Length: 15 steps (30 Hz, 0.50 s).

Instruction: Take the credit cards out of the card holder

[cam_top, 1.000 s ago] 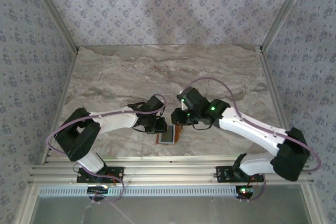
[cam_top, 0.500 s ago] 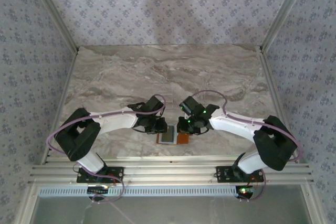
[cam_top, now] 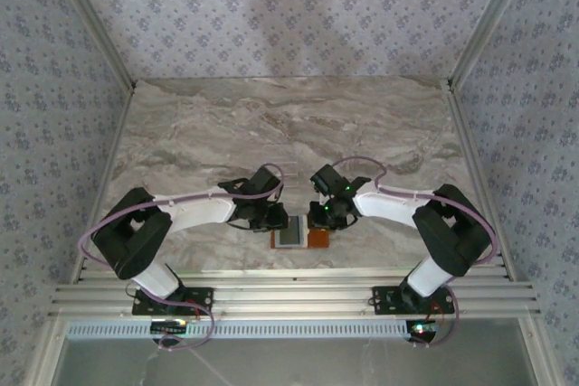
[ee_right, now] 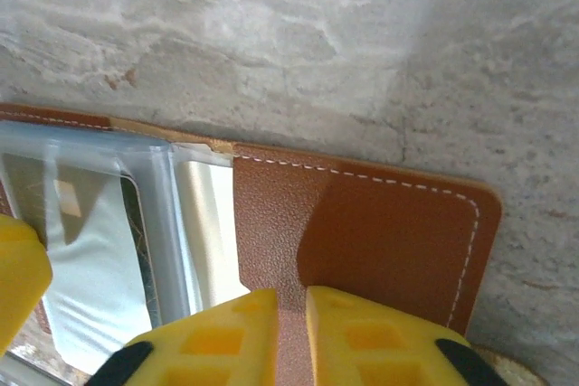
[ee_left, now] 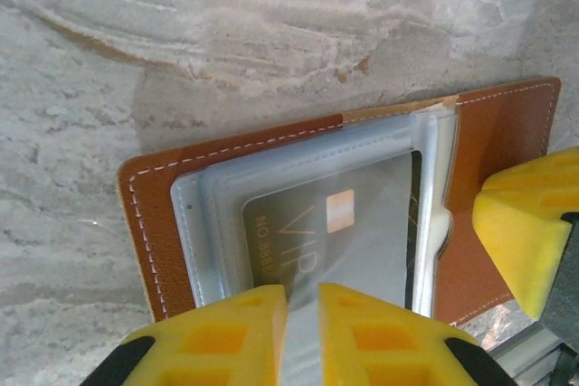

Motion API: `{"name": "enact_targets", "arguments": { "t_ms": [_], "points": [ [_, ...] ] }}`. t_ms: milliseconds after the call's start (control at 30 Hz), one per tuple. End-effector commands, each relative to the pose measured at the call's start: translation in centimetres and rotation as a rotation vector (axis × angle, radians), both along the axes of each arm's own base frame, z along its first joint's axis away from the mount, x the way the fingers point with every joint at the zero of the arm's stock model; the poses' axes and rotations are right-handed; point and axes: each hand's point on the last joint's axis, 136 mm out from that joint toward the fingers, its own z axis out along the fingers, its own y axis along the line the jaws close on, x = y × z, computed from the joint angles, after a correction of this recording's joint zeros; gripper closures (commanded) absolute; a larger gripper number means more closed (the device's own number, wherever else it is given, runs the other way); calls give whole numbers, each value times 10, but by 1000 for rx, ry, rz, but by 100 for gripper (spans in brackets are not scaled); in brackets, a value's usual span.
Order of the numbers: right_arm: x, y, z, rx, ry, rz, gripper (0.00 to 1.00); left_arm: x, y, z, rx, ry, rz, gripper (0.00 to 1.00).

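The card holder (cam_top: 317,241) lies open on the surface (cam_top: 271,124) near its front edge, between your two arms. Its clear sleeve (ee_left: 226,214) holds a card (ee_left: 308,232) marked VIP. Your left jaws sit nearly together over that sleeve and your right jaws nearly together over the brown flap (ee_right: 380,223). Neither grips.
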Motion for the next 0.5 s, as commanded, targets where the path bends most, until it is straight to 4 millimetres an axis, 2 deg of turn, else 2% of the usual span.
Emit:
{"name": "enact_targets", "arguments": {
  "t_ms": [0, 133, 300, 400, 467],
  "points": [
    [3, -9, 7, -62, -30, 21, 75, -7, 11, 0, 32, 14, 14, 79],
    [2, -9, 40, -33, -74, 11, 68, -5, 8, 13, 12, -7, 14, 77],
    [1, -9, 73, 5, -125, -13, 63, -3, 8, 19, 1, -13, 16, 77],
    [1, 1, 91, 67, -143, -5, 62, -3, 7, 17, -1, -6, 12, 78],
    [0, 15, 98, 126, -135, 11, 62, -4, 5, 15, -6, -1, 8, 78]
  ]
}}
